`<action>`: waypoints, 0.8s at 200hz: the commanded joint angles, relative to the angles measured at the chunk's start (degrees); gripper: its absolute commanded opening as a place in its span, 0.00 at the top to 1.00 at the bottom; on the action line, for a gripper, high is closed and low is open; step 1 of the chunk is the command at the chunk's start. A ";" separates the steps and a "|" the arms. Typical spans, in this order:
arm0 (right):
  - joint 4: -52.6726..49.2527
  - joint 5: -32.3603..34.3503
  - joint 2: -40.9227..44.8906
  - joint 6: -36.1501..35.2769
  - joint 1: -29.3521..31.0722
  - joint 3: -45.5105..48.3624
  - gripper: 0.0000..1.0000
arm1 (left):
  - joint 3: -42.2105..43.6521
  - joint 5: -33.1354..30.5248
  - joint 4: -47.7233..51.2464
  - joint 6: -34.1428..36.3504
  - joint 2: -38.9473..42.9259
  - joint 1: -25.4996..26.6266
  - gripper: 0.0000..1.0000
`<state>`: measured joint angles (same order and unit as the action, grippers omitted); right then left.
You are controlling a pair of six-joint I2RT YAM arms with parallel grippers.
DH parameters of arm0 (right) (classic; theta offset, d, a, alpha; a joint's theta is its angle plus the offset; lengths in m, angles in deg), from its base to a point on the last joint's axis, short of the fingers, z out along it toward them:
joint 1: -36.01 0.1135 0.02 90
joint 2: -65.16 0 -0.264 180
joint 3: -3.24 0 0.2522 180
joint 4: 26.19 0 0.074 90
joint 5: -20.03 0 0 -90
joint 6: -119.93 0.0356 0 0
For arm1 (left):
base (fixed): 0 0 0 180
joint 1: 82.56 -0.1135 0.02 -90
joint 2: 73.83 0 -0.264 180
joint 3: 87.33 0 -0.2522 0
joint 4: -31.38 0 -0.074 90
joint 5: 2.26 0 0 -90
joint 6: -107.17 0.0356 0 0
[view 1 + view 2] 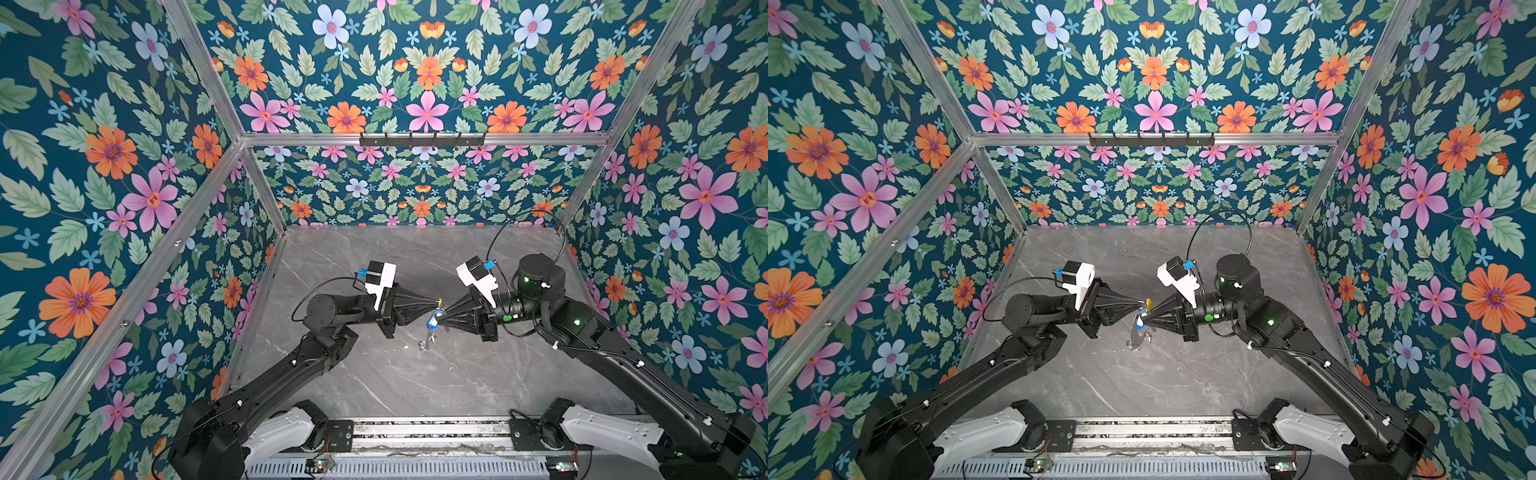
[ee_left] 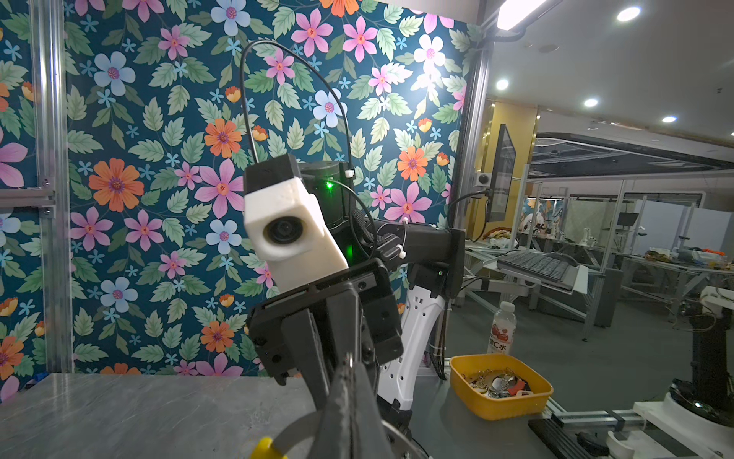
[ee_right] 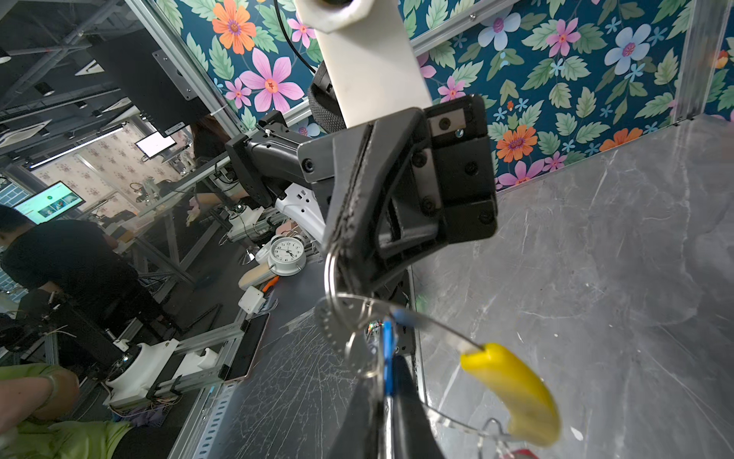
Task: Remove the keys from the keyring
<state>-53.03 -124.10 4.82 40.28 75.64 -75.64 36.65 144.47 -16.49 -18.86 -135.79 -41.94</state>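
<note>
Over the grey marble table [image 1: 415, 382], at the middle of both top views, the left gripper [image 1: 437, 300] and right gripper [image 1: 443, 315] meet tip to tip. The left gripper is clamped on a silver split ring [image 3: 331, 262] of the keyring [image 3: 441, 332], which hangs between them. The right gripper is pinched tight on one key's blue tag [image 3: 387, 357].

black arms [image 1: 291, 370], white camera housings [image 1: 380, 278]
</note>
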 commanded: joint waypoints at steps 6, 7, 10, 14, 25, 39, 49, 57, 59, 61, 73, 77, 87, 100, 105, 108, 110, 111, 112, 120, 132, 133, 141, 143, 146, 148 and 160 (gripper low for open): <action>2.00 0.40 0.04 0.54 0.25 0.07 0.97 | 0.24 -1.46 -3.52 -0.72 0.26 -0.04 1.00; 2.05 0.46 0.04 0.55 0.26 0.04 0.97 | 0.29 -1.50 -3.55 -0.71 0.25 -0.03 1.00; 1.97 0.57 0.04 0.55 0.24 0.04 0.99 | 0.33 -1.67 -3.71 -0.71 0.25 0.05 1.00; 1.92 0.61 0.04 0.57 0.26 0.04 1.00 | 0.44 -1.98 -3.88 -0.71 0.33 -0.07 1.00; 1.72 0.87 -0.03 0.63 0.31 0.04 1.00 | 0.83 -2.70 -4.59 -0.71 0.46 -0.04 1.00; 1.39 1.15 -0.13 0.70 0.61 -0.09 1.00 | 1.34 -3.60 -5.95 -0.87 0.43 -0.02 1.00; 1.09 1.68 -0.30 0.72 0.92 -0.09 1.00 | 1.72 -4.43 -7.20 -1.11 0.36 -0.05 1.00; 0.88 1.82 -0.37 0.66 1.08 -0.02 1.00 | 2.15 -4.94 -8.60 -1.52 0.27 -0.04 1.00; 0.87 1.96 -0.46 0.71 1.17 0.06 1.00 | 2.22 -5.05 -8.91 -1.61 0.24 -0.02 1.00; 0.82 2.02 -0.48 0.72 1.26 0.10 1.00 | 2.32 -5.16 -9.14 -1.70 0.18 -0.02 1.00; 0.73 2.59 -0.66 0.70 1.65 0.26 1.00 | 2.65 -5.77 -11.23 -2.51 -0.26 -0.02 1.00; 0.69 2.82 -0.73 0.72 1.80 0.37 1.00 | 2.75 -5.90 -12.08 -2.95 -0.61 -0.06 1.00; 0.45 3.04 -1.00 0.64 2.05 0.39 1.00 | 2.73 -5.87 -14.20 -4.23 -1.34 -0.05 1.00; 0.30 3.69 -1.25 0.58 2.37 0.40 1.00 | 2.88 -5.77 -17.72 -6.09 -2.62 -0.01 1.00; 0.14 3.84 -1.36 0.54 2.53 0.39 1.00 | 2.87 -5.82 -18.83 -6.98 -3.06 -0.01 1.00; 0.16 3.95 -1.36 0.55 2.62 0.35 1.00 | 2.82 -5.75 -19.43 -7.25 -3.28 -0.01 1.00; 0.20 4.06 -1.41 0.55 2.68 0.41 1.00 | 2.80 -5.69 -19.70 -7.40 -3.51 -0.02 1.00; 0.18 4.09 -1.43 0.51 2.70 0.42 1.00 | 2.84 -5.72 -19.86 -7.52 -3.52 -0.02 1.00; 0.17 4.10 -1.44 0.53 2.71 0.43 1.00 | 2.82 -5.74 -19.99 -7.59 -3.61 -0.02 1.00; 0.09 4.45 -1.65 0.57 2.86 0.31 1.00 | 2.79 -5.66 -20.98 -8.41 -4.18 -0.07 1.00; -0.52 4.86 -2.10 0.44 3.04 -0.02 1.00 | 2.84 -5.75 -22.27 -9.19 -4.79 -0.03 1.00; -0.57 4.93 -2.17 0.45 3.06 -0.06 1.00 | 2.82 -5.75 -22.38 -9.21 -4.77 -0.02 1.00; -1.09 5.53 -2.51 0.29 3.15 -0.33 1.00 | 2.97 -5.84 -23.25 -9.71 -5.11 0.03 1.00; -1.25 5.64 -2.55 0.22 3.23 -0.46 1.00 | 2.97 -5.84 -23.45 -9.88 -5.17 0.00 1.00; -1.39 5.80 -2.63 0.07 3.25 -0.51 1.00 | 2.94 -5.84 -23.72 -10.03 -5.24 -0.01 1.00; -1.43 5.84 -2.67 0.03 3.27 -0.57 1.00 | 2.94 -5.84 -23.89 -10.16 -5.27 -0.02 1.00; -1.86 6.33 -2.86 -0.15 3.37 -0.68 1.00 | 3.06 -5.80 -24.57 -10.50 -5.42 -0.02 1.00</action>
<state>-51.52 -119.23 2.50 40.43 78.68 -76.04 39.90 140.82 -33.12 -26.94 -141.10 -41.94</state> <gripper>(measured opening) 0.060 0.050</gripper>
